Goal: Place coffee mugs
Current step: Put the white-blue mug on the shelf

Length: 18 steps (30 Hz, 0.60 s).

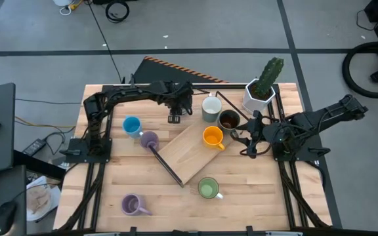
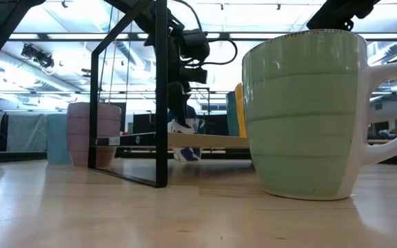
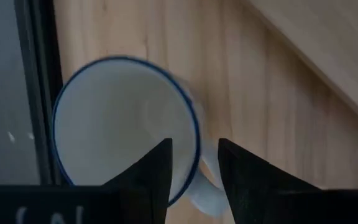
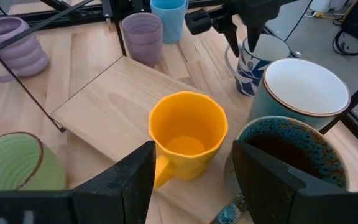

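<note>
Our left end effector [image 3: 193, 171] hangs near the far edge of the bench [image 1: 254, 203], right over a small white mug with a thin blue rim [image 3: 126, 127]. Its two dark fingers are a little apart, one on each side of the mug's wall beside the handle, and we cannot tell if they touch it yet. We think the job now is to grab this mug. To do it well, we should go straight down, keep the rim between the fingers, and squeeze gently so the mug does not tip or slide.

Our right end effector [image 4: 191, 168] waits near the right edge of the bench, partly open and holding nothing. Just in front of it stand the orange faceted mug [image 4: 187, 140] on the slanted wooden board [image 4: 104, 109] and the dark brown speckled mug [image 4: 291, 155].

We should lift slowly, because the pale grey mug [image 1: 211, 108] stands close by.
</note>
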{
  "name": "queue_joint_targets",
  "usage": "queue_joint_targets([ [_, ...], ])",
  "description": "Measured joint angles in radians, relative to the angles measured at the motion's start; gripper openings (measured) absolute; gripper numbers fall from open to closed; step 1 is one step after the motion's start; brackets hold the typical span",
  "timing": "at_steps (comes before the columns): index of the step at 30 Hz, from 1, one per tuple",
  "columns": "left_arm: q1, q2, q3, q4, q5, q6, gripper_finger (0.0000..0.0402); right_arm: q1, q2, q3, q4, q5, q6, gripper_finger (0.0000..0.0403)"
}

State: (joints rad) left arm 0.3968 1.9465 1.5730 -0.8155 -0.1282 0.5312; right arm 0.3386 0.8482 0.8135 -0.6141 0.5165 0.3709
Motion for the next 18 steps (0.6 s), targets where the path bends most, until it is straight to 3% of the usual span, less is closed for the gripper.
queue_joint_targets([
  [5, -0.003, 0.000, 0.000, 0.027, -0.004, 0.054, 0.0135, -0.001, 0.000, 0.000, 0.000, -0.003, -0.003, 0.0218],
  [10, -0.003, 0.000, 0.000, 0.085, 0.006, -0.029, 0.0135, -0.001, 0.000, 0.000, 0.000, -0.008, -0.003, 0.0218],
  [14, -0.001, 0.021, 0.000, 0.096, 0.082, -0.102, 0.0135, -0.001, 0.000, 0.000, -0.001, -0.013, -0.004, 0.0218],
  [18, -0.001, 0.043, 0.000, 0.116, 0.037, -0.174, 0.0135, -0.001, 0.000, 0.000, -0.001, -0.013, -0.003, 0.0218],
])
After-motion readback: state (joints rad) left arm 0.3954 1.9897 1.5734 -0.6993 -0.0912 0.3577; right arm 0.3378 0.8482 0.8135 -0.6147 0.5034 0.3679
